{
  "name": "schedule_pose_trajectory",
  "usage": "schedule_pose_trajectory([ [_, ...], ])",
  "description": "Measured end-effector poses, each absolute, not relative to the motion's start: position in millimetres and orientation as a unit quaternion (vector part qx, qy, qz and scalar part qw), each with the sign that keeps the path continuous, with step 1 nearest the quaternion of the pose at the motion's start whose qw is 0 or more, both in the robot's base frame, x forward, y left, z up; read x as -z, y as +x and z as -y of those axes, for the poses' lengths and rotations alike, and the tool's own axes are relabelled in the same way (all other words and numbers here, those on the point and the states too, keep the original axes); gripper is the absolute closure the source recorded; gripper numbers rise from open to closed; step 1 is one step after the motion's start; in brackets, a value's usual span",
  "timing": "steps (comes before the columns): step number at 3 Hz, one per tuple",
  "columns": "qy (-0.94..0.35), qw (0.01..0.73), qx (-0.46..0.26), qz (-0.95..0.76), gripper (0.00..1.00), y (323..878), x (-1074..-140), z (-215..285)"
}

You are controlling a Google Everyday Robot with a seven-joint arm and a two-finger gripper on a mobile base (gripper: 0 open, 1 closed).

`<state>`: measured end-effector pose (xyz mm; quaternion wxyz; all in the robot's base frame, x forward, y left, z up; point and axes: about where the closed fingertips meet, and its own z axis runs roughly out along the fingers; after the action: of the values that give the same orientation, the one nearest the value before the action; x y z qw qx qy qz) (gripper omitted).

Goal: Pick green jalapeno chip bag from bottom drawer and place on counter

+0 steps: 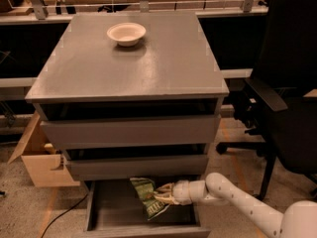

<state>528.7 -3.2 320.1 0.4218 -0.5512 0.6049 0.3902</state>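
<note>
The green jalapeno chip bag (146, 196) lies tilted inside the open bottom drawer (114, 207), right of its middle. My gripper (163, 194) reaches in from the right on its white arm, and its pale fingers close on the bag's right edge. The counter (163, 63) is the grey top of the cabinet above, and the two upper drawers are pushed in.
A white bowl (126, 33) sits on the counter near its far edge. A black office chair (287, 98) stands close on the right. An open cardboard box (42, 157) is on the floor at the left, with a black cable beside it.
</note>
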Motion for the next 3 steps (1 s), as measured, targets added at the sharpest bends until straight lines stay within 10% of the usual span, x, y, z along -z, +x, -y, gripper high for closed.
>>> schedule_pose_trajectory([
  [3,-0.628,0.486,-0.247,-0.555,1.0,515,-475,29],
])
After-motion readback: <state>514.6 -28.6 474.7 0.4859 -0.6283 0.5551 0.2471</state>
